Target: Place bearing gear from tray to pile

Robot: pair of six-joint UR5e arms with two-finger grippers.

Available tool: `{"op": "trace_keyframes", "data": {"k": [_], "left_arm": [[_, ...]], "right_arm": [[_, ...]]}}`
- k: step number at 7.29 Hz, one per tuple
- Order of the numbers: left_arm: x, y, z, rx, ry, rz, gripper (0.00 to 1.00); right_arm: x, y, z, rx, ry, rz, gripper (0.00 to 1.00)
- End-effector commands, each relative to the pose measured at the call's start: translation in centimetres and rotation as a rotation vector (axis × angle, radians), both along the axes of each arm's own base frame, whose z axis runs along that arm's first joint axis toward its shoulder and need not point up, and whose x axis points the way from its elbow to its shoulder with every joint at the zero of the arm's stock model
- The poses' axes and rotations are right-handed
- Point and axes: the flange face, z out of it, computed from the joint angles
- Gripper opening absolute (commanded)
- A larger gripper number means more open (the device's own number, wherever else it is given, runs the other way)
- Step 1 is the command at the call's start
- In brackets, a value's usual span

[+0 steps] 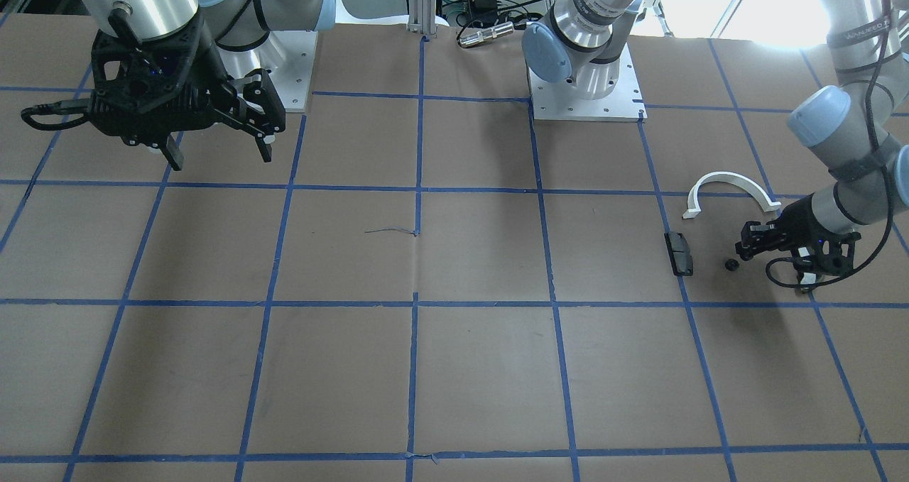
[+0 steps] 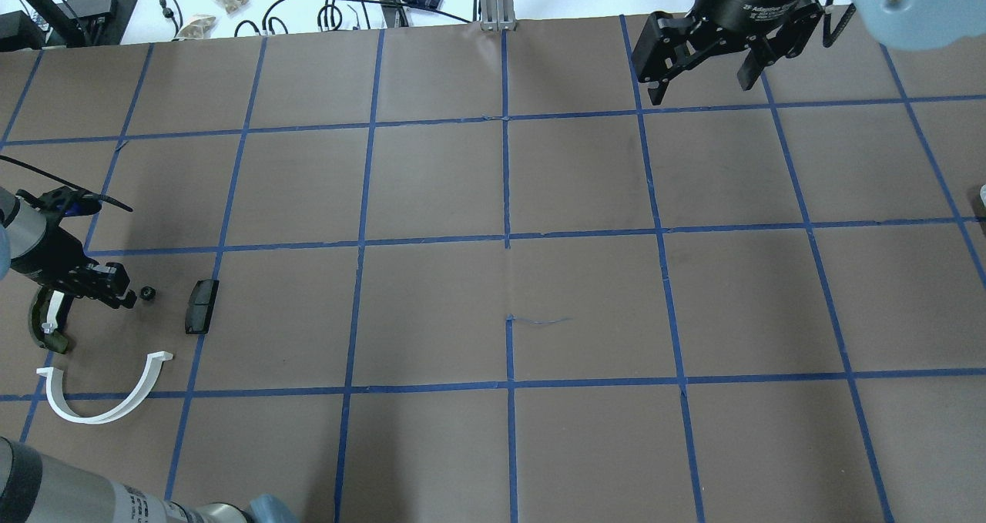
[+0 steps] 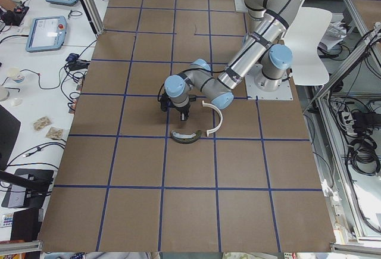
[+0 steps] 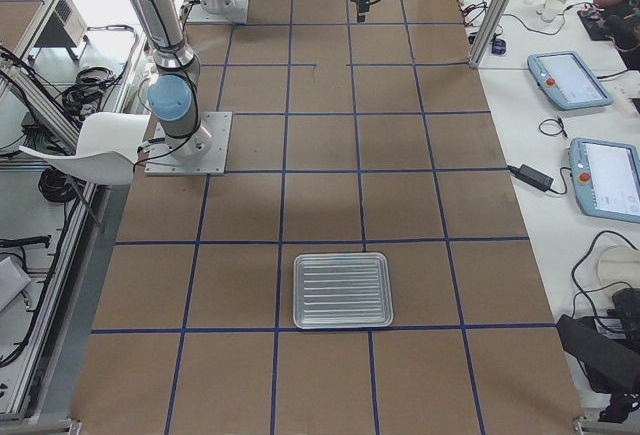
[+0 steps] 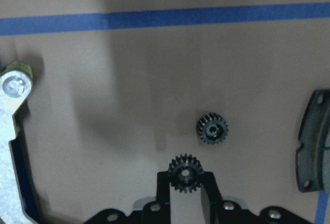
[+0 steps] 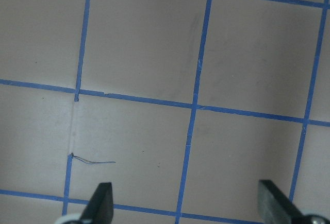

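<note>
Left gripper (image 2: 122, 297) pinches the bearing gear (image 5: 186, 173) between its fingertips. A second gear (image 5: 212, 129) lies on the table just past the tips, with the black block (image 5: 312, 141) near it. Right gripper (image 2: 699, 88) is well apart, jaws spread wide.

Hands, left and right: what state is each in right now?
Left hand: closed on a small black gear.
Right hand: open, holding nothing.
</note>
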Motion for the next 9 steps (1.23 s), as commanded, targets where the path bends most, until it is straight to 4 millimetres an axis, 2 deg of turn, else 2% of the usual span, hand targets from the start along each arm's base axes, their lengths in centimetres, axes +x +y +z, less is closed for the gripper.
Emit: {"op": "trace_keyframes", "data": {"k": [1,3,4,5,6,7,8,9], "left_arm": [[0.3,-0.2,-0.2,-0.008,-0.012,-0.005,0.06],[0.4,-0.3,-0.5,-0.01,-0.017,-0.004,0.14],[0.3,-0.4,-0.9,-0.009,-0.011,0.001,0.42],[0.3,-0.5,-0.8,-0.018,-0.017,0.006,0.53],[0.2,-0.6,-0.3,-0.028,-0.022,0.007,0.55],[-1.5,-1.5,2.5,-0.055,-0.056,0.009,0.58],[-5.4,-3.2,6.4,-0.077,-0.096,-0.025,0.58],[-8.8,-4.2,10.5,-0.063,-0.103,0.028,0.58]], "right_arm": [[0.0,0.0,0.0,-0.001,0.0,0.0,1.0],[0.0,0.0,0.0,0.001,0.0,0.0,1.0],[0.0,0.0,0.0,0.001,0.0,0.0,1.0],[0.0,0.0,0.0,0.001,0.0,0.0,1.0],[0.0,0.0,0.1,-0.002,-0.003,0.0,1.0],[0.0,0.0,0.1,-0.002,-0.003,0.0,1.0],[0.0,0.0,0.1,-0.002,-0.003,0.0,1.0],[0.0,-0.1,0.0,0.001,-0.002,0.0,1.0]]}}
